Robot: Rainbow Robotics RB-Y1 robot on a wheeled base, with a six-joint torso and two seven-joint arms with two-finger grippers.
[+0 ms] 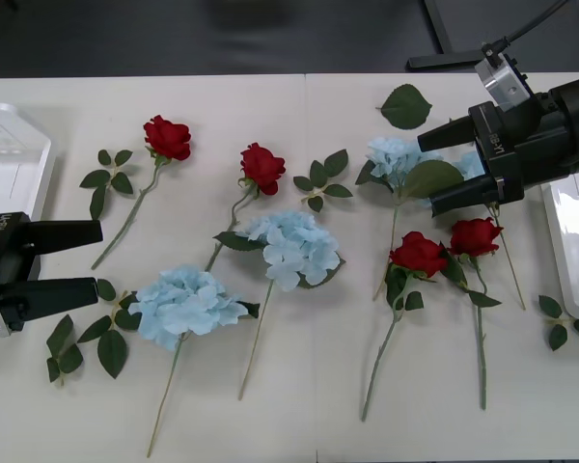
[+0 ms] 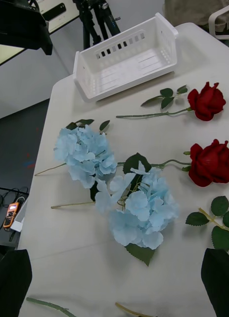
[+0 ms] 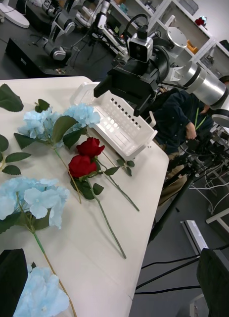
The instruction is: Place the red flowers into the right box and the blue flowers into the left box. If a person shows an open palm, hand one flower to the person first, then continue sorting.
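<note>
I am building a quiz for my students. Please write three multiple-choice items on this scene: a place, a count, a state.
1. Where is the right claw? A on a chair; B above flowers beside the right box; C on the floor.
2. How many red flowers lie on the table? A two; B four; C six.
3. The left claw is: A open, empty; B shut on a leaf; C shut on a stem.
Key: B, it hangs over blue flowers; B, four red heads show; A, jaws apart, nothing between.
</note>
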